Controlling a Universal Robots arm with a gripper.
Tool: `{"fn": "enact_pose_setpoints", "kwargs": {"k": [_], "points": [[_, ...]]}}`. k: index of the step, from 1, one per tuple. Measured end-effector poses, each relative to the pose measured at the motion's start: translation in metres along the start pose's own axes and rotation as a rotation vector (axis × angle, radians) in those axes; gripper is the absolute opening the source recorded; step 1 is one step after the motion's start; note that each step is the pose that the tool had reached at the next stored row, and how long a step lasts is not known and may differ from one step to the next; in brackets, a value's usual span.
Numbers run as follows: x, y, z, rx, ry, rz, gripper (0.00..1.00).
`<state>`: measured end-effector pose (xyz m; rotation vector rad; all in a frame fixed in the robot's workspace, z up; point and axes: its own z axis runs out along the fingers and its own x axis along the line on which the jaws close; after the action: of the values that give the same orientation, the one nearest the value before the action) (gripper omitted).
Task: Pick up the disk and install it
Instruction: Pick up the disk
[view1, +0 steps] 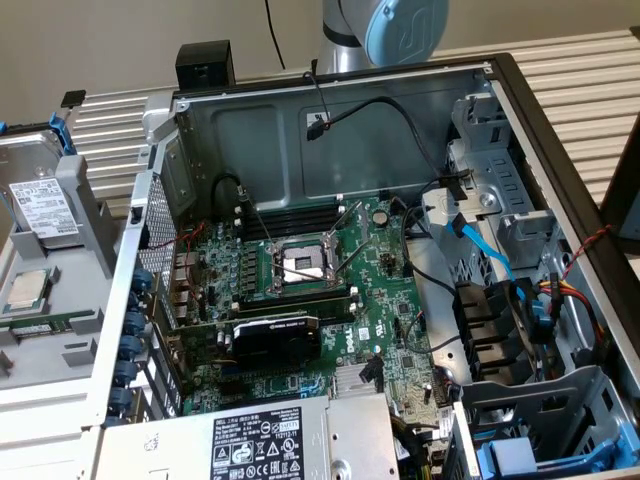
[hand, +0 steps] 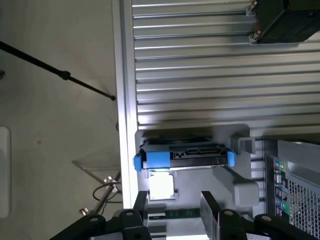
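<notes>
The disk (hand: 192, 155) sits in its blue frame (hand: 156, 160) on the grey holder (hand: 242, 190), outside the computer case (view1: 260, 130) at the exterior view's left. My gripper (hand: 172, 206) hangs near it, jaws wide and empty; I fear a finger catching the processor chip (hand: 161, 186) just beside it, or nudging the frame askew

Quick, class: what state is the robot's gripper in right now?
Gripper: open, holding nothing; the disk lies apart from its fingers.
</notes>
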<state>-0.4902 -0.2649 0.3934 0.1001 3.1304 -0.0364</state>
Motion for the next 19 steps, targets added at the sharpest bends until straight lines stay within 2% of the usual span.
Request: {"fn": "enact_pose_setpoints", "kwargs": {"k": [3,5,12,19], "points": [[0.003,0.0041,-0.0004,-0.0005,-0.0065,0.000,0.54],[0.006,0.0059,-0.0005,-0.0006,-0.0083,0.000,0.54],[0.013,0.0066,-0.0006,-0.0006,-0.0086,0.000,0.54],[0.013,0.0066,-0.0006,-0.0006,-0.0087,0.000,0.54]]}}
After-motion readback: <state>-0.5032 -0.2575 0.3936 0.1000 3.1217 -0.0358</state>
